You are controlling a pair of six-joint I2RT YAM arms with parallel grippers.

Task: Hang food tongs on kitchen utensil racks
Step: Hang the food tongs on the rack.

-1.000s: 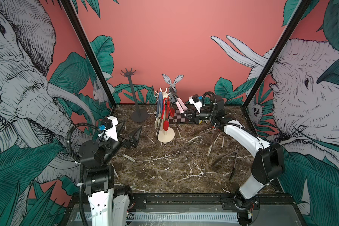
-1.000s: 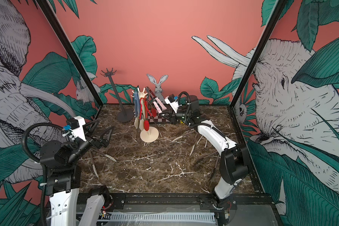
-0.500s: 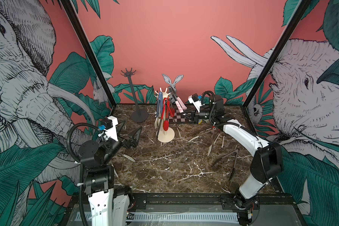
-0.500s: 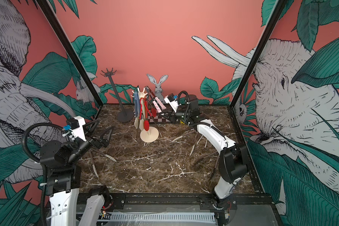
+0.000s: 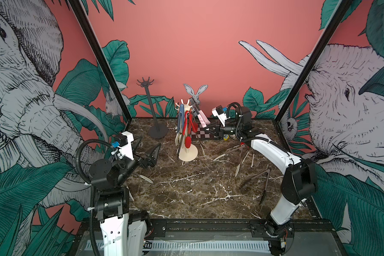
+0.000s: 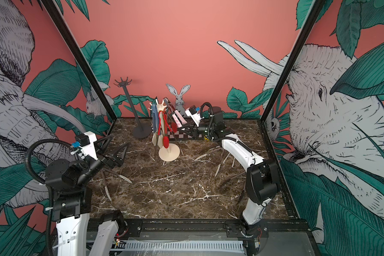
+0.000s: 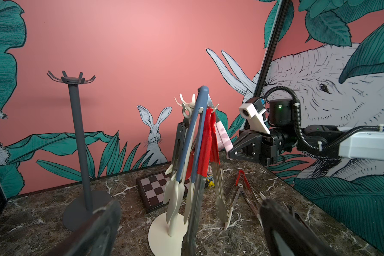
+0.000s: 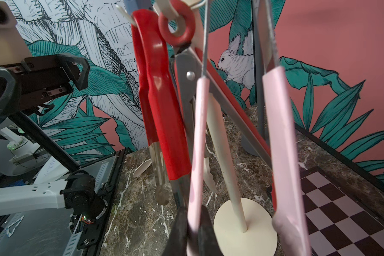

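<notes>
The cream-white rack [image 5: 187, 153] stands mid-table with blue tongs [image 5: 180, 119] and red tongs [image 8: 162, 110] hanging from its crown [image 7: 187, 104]. My right gripper [image 8: 192, 219] is shut on one arm of the pink-tipped tongs [image 8: 200, 137], right beside that rack. In both top views the pink tongs [image 5: 201, 116] [image 6: 179, 117] slant up to the crown. I cannot tell whether their top rests on a prong. The dark grey rack [image 5: 152, 108] at the back left is bare. My left gripper [image 5: 149, 144] hovers open and empty at the left.
A checkered board [image 5: 205, 134] lies behind the cream rack, under my right gripper [image 5: 206, 128]. Loose metal tongs with a red hinge [image 5: 242, 147] and dark tongs [image 5: 264, 181] lie on the marble at the right. Cream-tipped tongs [image 5: 143, 177] lie near my left arm.
The right arm has shifted only very slightly with the pink tongs. The left arm has not moved.
</notes>
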